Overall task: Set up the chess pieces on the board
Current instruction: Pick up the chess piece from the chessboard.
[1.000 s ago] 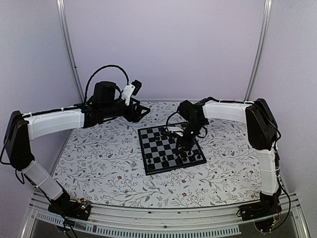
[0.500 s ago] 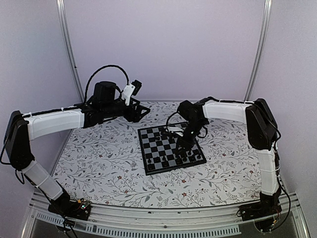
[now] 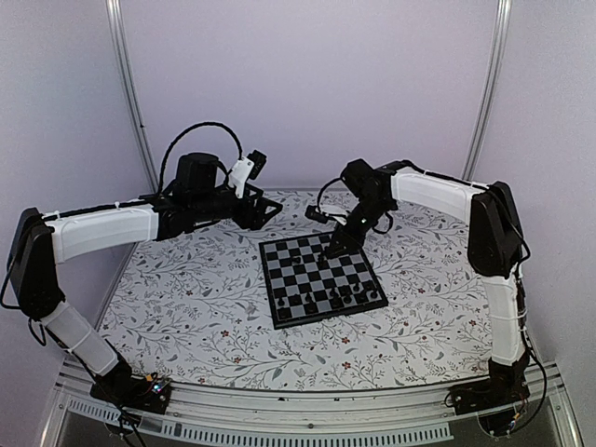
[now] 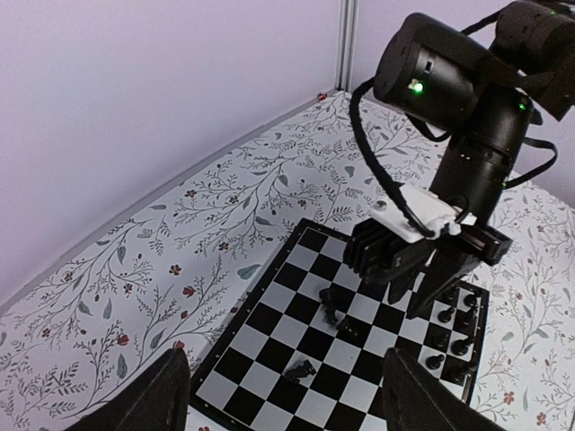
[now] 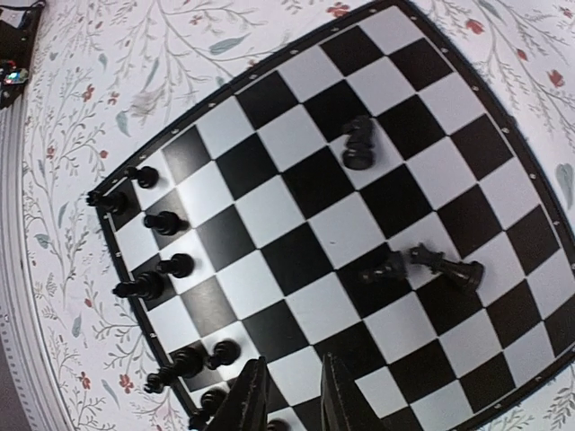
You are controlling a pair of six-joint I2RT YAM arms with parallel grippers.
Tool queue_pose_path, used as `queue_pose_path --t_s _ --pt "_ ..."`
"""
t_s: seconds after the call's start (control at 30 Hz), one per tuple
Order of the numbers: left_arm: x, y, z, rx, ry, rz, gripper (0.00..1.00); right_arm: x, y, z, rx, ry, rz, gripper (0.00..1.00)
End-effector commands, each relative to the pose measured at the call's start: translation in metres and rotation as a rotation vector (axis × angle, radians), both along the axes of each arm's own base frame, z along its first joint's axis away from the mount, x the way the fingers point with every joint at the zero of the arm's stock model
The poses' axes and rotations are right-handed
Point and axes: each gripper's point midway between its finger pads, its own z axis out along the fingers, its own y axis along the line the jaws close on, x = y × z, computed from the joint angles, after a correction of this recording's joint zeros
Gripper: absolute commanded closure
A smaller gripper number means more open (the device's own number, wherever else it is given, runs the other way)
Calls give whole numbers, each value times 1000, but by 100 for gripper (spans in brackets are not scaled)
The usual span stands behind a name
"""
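Floral table (image 3: 186,298) bears board (image 3: 296,270) (some pieces (image 5: 359,144) toppled)

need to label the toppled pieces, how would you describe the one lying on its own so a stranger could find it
Start at the checkered board; the upright pieces crowd one edge. Three more lie tipped over on the open squares, two of them as a close pair. Yours is the lone piece, lying apart from that pair with bare squares all round it.
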Motion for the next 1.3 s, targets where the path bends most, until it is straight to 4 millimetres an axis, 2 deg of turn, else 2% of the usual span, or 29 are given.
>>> queue_pose_path --t_s 0.0,0.07,0.17,0.47,0.67,0.87,1.07,1.27 --pt "2 4 24 -20 -47 6 25 34 -6 -14 -53 -96 -45 77" --pt "2 4 24 -20 -47 5 25 40 -9 -19 -75 -143 -12 75" --pt "2 4 24 -19 -48 5 25 47 -11 -27 -100 -200 38 66" --pt "2 4 22 -9 -46 6 24 69 -5 -36 -109 -361 173 46" --pt "3 3 17 -7 -36 1 24 78 -1 -58 -127 -374 210 45" --pt "3 1 15 -8 -26 -7 24 84 3 -69 -122 -385 232 44" --pt "2 0 16 -11 -25 -13 24 74 1 -84 -126 -338 266 45" --pt "1 -1 16 -14 -23 -20 24 43 -3 -89 -103 -219 360 48"
